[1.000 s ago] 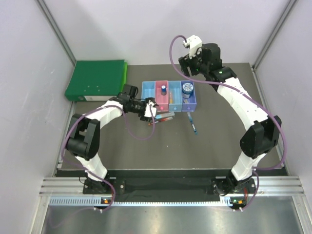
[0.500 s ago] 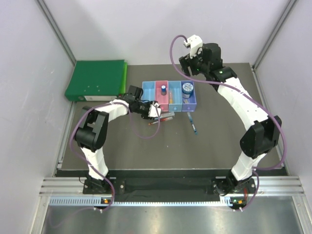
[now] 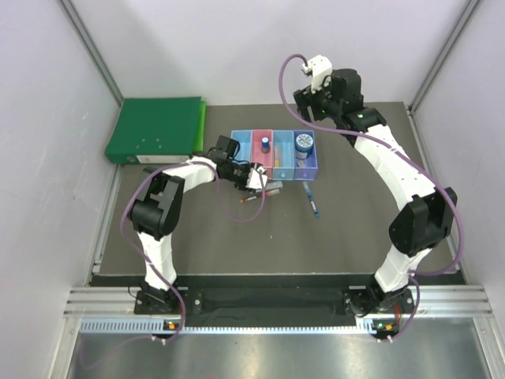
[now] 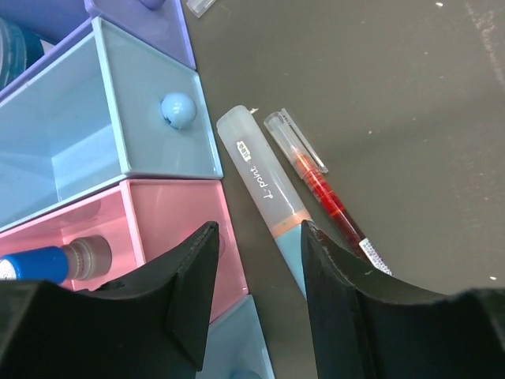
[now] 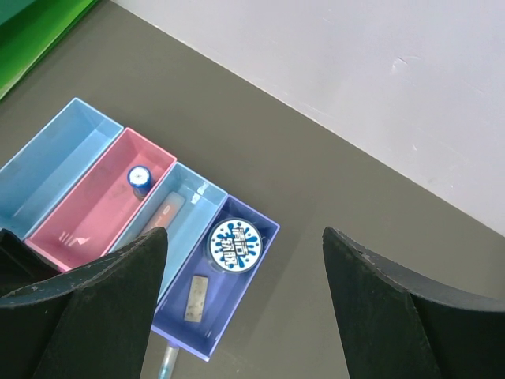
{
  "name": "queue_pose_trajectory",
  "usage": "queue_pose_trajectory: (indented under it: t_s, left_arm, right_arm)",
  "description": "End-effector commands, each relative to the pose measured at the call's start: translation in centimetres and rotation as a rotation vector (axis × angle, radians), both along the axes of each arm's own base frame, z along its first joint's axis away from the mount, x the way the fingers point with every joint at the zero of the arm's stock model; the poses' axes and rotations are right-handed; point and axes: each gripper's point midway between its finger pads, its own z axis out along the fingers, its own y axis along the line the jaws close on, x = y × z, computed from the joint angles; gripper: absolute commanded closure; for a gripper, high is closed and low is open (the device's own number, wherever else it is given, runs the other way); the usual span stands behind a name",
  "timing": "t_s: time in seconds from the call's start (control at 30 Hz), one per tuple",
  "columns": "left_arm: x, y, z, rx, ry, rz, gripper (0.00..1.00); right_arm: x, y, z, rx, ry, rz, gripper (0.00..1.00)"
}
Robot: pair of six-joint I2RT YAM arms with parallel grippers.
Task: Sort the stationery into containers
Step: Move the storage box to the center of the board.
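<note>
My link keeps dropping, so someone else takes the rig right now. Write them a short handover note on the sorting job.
Left gripper: open, empty, low over the frosted marker and red pen, which lie on the table in front of the containers.
Right gripper: open wide, empty, high above the containers.
Done: bottle in the pink bin; orange-pink pen in the second light-blue bin; tub and pale block in the purple bin.
To do: frosted marker, red pen, and the dark blue pen on the table in front of the purple bin. The first light-blue bin holds nothing.
</note>
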Motion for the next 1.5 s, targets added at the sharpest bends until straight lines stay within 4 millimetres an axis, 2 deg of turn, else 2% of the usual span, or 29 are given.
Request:
queue_pose_trajectory:
  t_s: [0.0, 0.33, 0.47, 0.67, 1.0, 1.33, 1.37, 1.47]
  left_arm:
    - [-0.6, 0.6, -1.3, 0.066, 0.046, -0.036, 0.5]
    - [-2.3, 1.9, -1.9, 0.158, 0.086, -0.089, 0.51]
    - [-2.7, 2.3, -2.9, 0.196, 0.084, -0.098, 0.52]
    - [-1.4, 2.1, -3.0, 0.203, 0.068, -0.064, 0.53]
    - [-1.0, 1.8, -4.4, 0.235, 0.104, -0.069, 0.52]
    - [-1.0, 2.3, -5.2, 0.285, 0.117, -0.084, 0.62]
    - [-1.2, 2.5, -5.4, 0.298, 0.13, -0.082, 0.68]
    - [-1.1, 2.5, -5.7, 0.321, 0.132, -0.098, 0.74]
  right_arm:
    - [-0.2, -0.7, 3.0, 0.046, -0.069, -0.02, 0.21]
    - [-0.1, -1.1, 3.0, 0.055, -0.07, -0.034, 0.21]
    - [0.0, -1.1, 3.3, 0.062, -0.075, -0.035, 0.21]
    - [-0.1, -1.2, 3.2, 0.067, -0.072, -0.04, 0.21]
    - [0.0, -1.5, 3.7, 0.074, -0.078, -0.049, 0.21]
    - [0.3, -1.8, 4.0, 0.08, -0.086, -0.058, 0.21]
    - [0.3, -1.9, 3.9, 0.079, -0.084, -0.061, 0.21]
    - [0.3, -2.1, 4.3, 0.079, -0.092, -0.063, 0.21]
